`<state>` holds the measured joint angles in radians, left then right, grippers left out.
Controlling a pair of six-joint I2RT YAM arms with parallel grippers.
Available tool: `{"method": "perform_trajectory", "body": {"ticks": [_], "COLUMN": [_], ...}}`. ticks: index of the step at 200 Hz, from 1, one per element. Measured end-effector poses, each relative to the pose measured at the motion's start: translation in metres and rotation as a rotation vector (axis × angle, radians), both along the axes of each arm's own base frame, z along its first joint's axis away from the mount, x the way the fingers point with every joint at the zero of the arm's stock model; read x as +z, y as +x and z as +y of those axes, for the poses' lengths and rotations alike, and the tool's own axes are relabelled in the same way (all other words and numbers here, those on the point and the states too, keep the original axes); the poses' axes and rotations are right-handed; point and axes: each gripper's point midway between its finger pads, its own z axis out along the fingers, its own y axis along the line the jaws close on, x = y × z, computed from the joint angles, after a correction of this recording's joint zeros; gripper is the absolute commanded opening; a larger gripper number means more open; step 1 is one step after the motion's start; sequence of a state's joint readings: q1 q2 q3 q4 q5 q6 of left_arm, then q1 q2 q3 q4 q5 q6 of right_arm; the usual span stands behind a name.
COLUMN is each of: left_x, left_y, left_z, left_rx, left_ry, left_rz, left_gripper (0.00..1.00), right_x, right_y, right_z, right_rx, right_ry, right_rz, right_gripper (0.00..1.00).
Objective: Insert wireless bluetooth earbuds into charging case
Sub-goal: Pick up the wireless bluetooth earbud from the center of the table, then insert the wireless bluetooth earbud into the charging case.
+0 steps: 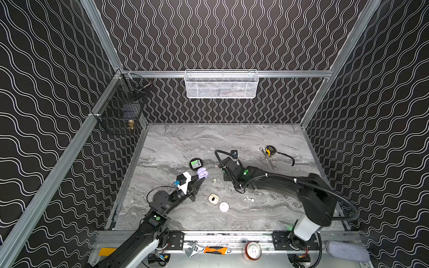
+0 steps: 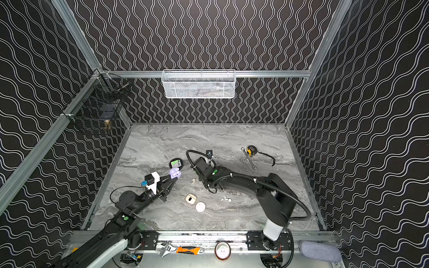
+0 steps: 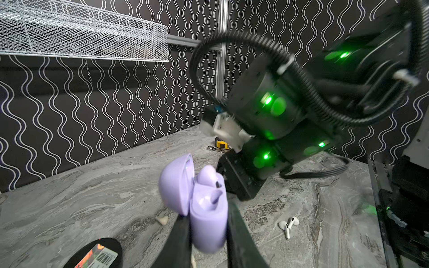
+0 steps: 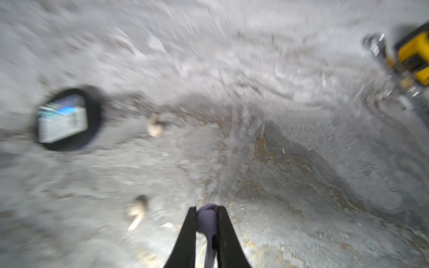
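The grey marbled surface (image 1: 232,143) carries a black labelled disc (image 1: 196,163) just beyond the left fingers (image 1: 199,183) and a cream earbud (image 1: 214,180) just beside them. Nearer the front edge than those fingers lie a cream case (image 1: 212,198), a round white case (image 1: 224,207) and two white earbuds (image 1: 248,199). A yellow tape measure (image 1: 270,150) and a wrench (image 1: 269,161) lie well away from the right fingers (image 4: 188,232).

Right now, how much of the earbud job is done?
Done: one lilac earbud sits in the open lilac case, held by the left pincer. In hand: the right pincer grips the second lilac earbud. Left: white earbuds and cream earbuds lie loose on the table.
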<state>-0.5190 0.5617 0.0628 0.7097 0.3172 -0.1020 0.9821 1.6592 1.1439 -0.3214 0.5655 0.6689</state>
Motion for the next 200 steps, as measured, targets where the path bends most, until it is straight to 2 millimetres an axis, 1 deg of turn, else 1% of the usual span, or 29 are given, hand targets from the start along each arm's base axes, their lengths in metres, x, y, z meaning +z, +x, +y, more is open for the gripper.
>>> {"method": "perform_trajectory", "body": {"ticks": [17,37,64,75,100,148,179,200], "left_x": [-0.002,-0.001,0.001,0.002,0.001,-0.001,0.002,0.002], "left_y": [0.001,0.002,0.002,0.002,0.002,0.003,0.001,-0.002], "left_z": [0.001,0.002,0.004,0.004,0.004,0.003,0.002,0.002], "left_rx": [0.008,0.015,0.025,0.026,0.028,0.023,0.013,0.003], "left_ry": [0.000,-0.001,-0.007,-0.009,-0.007,-0.007,-0.017,-0.023], "left_rz": [0.003,0.003,-0.005,-0.008,-0.005,-0.002,-0.017,-0.025], "left_gripper": [0.00,0.00,0.00,0.00,0.00,0.00,0.00,0.00], "right_x": [0.037,0.067,0.095,0.106,0.131,0.161,0.167,0.168], "right_y": [-0.010,-0.024,-0.041,-0.050,-0.071,-0.107,-0.123,-0.124], "right_z": [0.012,0.022,0.028,0.031,0.040,0.070,0.093,0.102], "right_rx": [0.018,0.039,0.063,0.090,0.152,0.302,0.393,0.417], "right_ry": [0.045,0.082,0.117,0.125,0.205,0.341,0.394,0.427], "right_rz": [-0.082,-0.147,-0.207,-0.229,-0.280,-0.380,-0.446,-0.492], "right_gripper": [0.08,0.07,0.07,0.07,0.08,0.08,0.09,0.10]}}
